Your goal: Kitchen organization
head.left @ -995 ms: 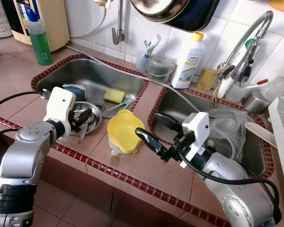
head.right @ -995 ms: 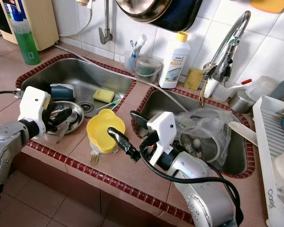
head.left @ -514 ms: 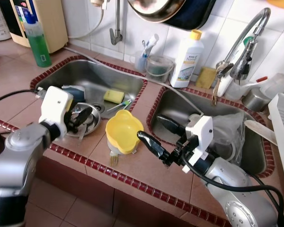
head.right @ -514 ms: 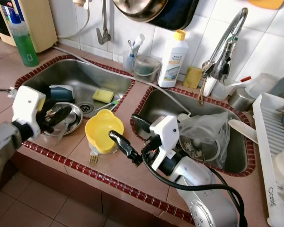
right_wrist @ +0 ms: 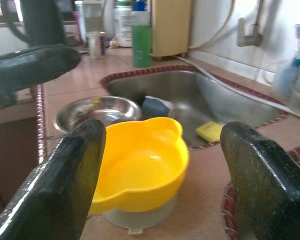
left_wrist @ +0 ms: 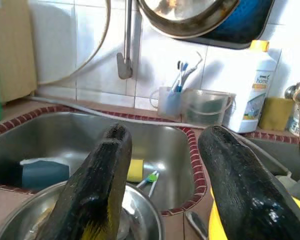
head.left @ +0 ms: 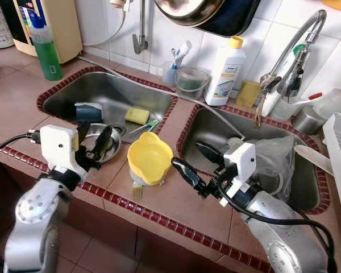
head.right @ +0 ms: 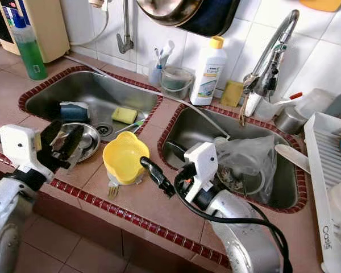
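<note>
change since earlier: the left gripper (head.left: 95, 145) has been drawn back from over the steel bowl (head.left: 111, 140) toward the counter's front edge, and its fingers are now spread wider; the right gripper (head.left: 197, 165) has been shifted a little away from the yellow bowl (head.left: 149, 158); the yellow bowl itself is seen in the same spot.
landmark: the yellow bowl, standing on the tiled strip between the two sinks.
yellow bowl: it is seated upside-up on a pale container (head.left: 137, 178), probably stacked there after use; a fork (head.right: 112, 187) is lying just beside it at the counter's front edge.
right gripper: it is held just beside the yellow bowl, on the side of the right sink (head.left: 213, 131), jaws wide apart and nothing held; in the right wrist view the bowl is framed between the two fingers, so a grasp of its rim is judged to be lined up.
left gripper: it is held near the yellow bowl on the opposite side, above the steel bowl's near rim, parted and empty; it seems kept clear of the other arm.
steel bowl: it is resting on the left sink's (head.left: 62, 96) front corner, near the yellow bowl, with a utensil in it.
behind the yellow bowl: a yellow sponge (head.left: 137, 115) and a toothbrush (head.left: 143, 127) are lying in the left sink; a white detergent bottle (head.left: 225, 71) is set against the wall.
step judged: the right gripper is moving away from the yellow bowl; no contact is seen.
</note>
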{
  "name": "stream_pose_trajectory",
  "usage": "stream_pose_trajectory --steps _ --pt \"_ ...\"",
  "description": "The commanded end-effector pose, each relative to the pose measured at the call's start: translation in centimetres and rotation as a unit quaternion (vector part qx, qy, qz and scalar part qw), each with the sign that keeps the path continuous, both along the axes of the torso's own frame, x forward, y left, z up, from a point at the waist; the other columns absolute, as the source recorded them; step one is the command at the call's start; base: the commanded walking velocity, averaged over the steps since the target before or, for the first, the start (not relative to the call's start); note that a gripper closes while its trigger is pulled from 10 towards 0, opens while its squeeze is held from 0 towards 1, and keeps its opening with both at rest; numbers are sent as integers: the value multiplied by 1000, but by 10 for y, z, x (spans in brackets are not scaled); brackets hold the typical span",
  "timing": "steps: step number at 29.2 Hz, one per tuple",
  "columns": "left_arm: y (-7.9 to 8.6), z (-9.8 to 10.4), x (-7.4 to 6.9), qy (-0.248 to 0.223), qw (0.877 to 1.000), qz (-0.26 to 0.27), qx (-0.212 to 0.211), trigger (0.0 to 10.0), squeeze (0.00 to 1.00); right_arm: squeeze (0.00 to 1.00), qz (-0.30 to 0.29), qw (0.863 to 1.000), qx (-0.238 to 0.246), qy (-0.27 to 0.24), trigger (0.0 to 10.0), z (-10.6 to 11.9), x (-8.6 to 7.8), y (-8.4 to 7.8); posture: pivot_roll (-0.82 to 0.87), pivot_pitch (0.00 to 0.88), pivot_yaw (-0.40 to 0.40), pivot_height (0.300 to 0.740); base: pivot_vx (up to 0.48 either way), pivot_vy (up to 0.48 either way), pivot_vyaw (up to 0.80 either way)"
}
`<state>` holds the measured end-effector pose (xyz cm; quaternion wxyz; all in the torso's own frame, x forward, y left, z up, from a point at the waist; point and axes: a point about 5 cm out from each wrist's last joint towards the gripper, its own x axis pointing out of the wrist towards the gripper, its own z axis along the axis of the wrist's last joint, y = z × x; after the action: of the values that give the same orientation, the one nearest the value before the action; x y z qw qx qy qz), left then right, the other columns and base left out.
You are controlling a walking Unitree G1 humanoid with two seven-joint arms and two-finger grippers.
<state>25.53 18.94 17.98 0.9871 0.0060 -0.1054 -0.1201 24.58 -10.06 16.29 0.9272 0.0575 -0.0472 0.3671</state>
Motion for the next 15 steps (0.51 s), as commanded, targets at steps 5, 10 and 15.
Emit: stream_pose_trajectory --steps 5,10,15 --pt "-7 -2 -14 -29 999 -7 12 10000 0 0 -63 998 13 -29 10000 -1 7 -9 113 47 -114 740 0 0 0" --pt "-6 0 -19 -36 999 -21 -8 10000 0 0 -100 992 30 -69 10000 8 7 -10 115 42 -118 740 0 0 0" --pt "-5 -4 -25 -29 999 -26 -2 10000 0 0 -114 988 40 -94 10000 15 0 -8 110 41 -121 740 0 0 0"
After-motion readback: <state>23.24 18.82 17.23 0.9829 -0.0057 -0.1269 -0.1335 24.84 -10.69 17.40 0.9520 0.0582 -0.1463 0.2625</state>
